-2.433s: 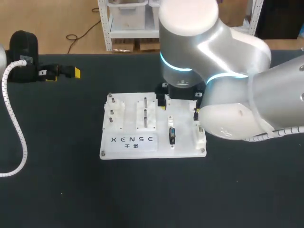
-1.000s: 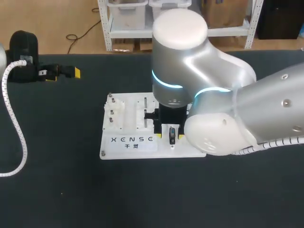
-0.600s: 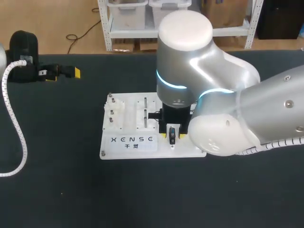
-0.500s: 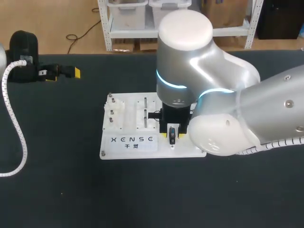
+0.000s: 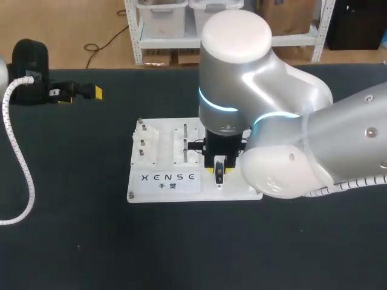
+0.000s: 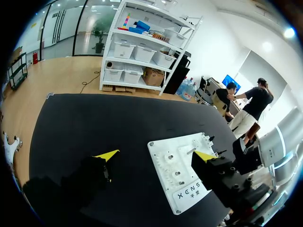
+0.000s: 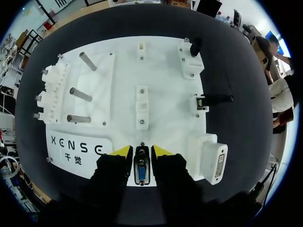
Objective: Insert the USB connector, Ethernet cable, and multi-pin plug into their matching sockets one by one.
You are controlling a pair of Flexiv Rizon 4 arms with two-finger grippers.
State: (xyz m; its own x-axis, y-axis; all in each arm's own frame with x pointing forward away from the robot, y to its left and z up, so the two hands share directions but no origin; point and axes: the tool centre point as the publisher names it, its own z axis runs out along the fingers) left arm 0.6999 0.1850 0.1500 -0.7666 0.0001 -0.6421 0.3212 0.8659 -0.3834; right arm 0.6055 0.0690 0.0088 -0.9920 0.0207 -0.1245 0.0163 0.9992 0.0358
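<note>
Left end effector (image 5: 91,92) at far left over black worktop (image 5: 72,229), released, yellow tips wide apart. White fixture board (image 5: 163,187) mid-worktop, three metal pegs on its left part. Multi-pin plug (image 7: 141,171), blue-faced, sits at board's near edge. Right end effector (image 7: 142,151) directly over it, closing on plug, one finger each side. White multi-pin socket block (image 7: 213,163) just beside plug, at board's corner.

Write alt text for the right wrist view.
The right pincer brackets a blue-faced multi-pin plug at the edge of the white connector board; whether it grips is unclear. Three metal pegs stand on the board ahead.
</note>
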